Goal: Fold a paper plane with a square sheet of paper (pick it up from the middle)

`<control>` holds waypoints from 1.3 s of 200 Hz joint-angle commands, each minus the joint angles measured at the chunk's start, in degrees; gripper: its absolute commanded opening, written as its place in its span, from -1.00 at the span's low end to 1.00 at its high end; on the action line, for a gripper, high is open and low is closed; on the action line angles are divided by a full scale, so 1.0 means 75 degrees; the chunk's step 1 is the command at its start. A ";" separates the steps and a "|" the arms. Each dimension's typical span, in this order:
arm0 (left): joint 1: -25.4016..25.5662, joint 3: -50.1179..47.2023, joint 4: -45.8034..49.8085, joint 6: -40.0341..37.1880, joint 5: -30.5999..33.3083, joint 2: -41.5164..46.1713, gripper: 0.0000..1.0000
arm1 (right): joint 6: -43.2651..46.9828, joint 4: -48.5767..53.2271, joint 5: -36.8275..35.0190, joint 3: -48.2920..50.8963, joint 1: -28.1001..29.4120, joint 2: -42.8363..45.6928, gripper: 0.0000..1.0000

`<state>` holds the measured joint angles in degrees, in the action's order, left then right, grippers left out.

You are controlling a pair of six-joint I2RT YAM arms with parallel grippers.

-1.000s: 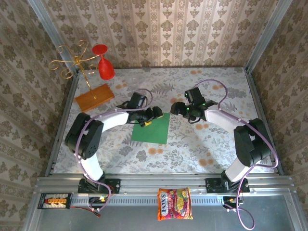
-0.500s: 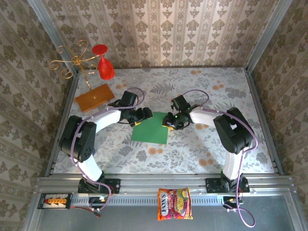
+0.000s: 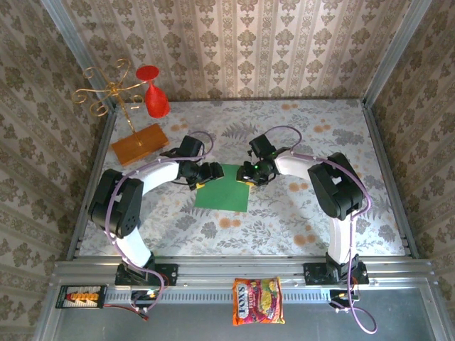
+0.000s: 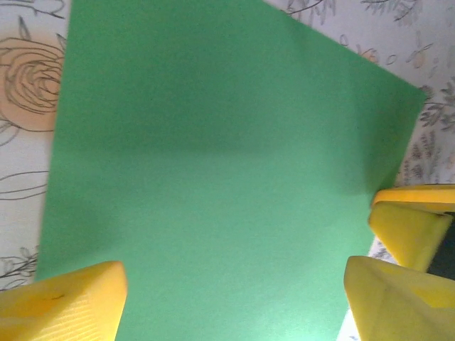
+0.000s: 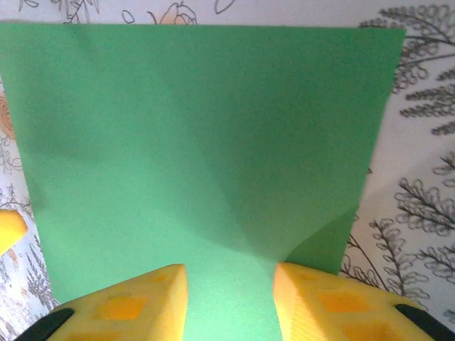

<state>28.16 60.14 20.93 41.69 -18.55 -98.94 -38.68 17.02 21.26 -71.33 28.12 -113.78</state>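
The square sheet of paper [image 3: 222,190] lies flat and bright green on the flowered table [image 3: 298,213]. My left gripper [image 3: 207,172] sits low at its far left corner. Its yellow fingers [image 4: 64,302] stand wide open over the sheet [image 4: 213,156], nothing between them. My right gripper [image 3: 250,173] is at the far right corner. Its jaws are half closed and still apart [image 5: 229,277], fingertips [image 5: 142,298] pressing on the sheet [image 5: 199,128]. The paper stays flat between them. The paper plane is not in view.
An orange-brown board [image 3: 139,143] with a gold wire stand [image 3: 106,92] and a red glass [image 3: 154,99] occupies the far left. A snack packet [image 3: 257,301] lies on the front rail. Patterned walls close three sides.
My right arm swung left to the sheet's far right corner and its jaws narrowed. My left gripper shifted slightly back toward the far left corner, still open.
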 commanded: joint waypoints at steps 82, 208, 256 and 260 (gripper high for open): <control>0.0816 0.1666 0.1640 -0.0773 0.1385 -0.0825 0.76 | -0.0050 -0.1062 0.0735 0.0197 -0.0841 0.0882 -0.01; 0.1610 0.4292 0.3902 -0.1867 0.2543 -0.2864 0.90 | -0.0246 -0.1182 -0.0052 0.1439 -0.1632 0.1694 0.23; 0.1810 0.4507 0.4088 -0.1616 0.2681 -0.3264 0.89 | -0.0241 -0.1228 -0.0159 0.1509 -0.1631 0.1672 0.46; 0.1819 0.4503 0.4078 -0.1589 0.2691 -0.3276 0.89 | -0.0242 -0.1243 -0.0187 0.1534 -0.1632 0.1686 0.47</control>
<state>41.28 92.79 48.42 28.86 -0.30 -121.80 -40.32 7.86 21.39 -60.36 16.01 -101.10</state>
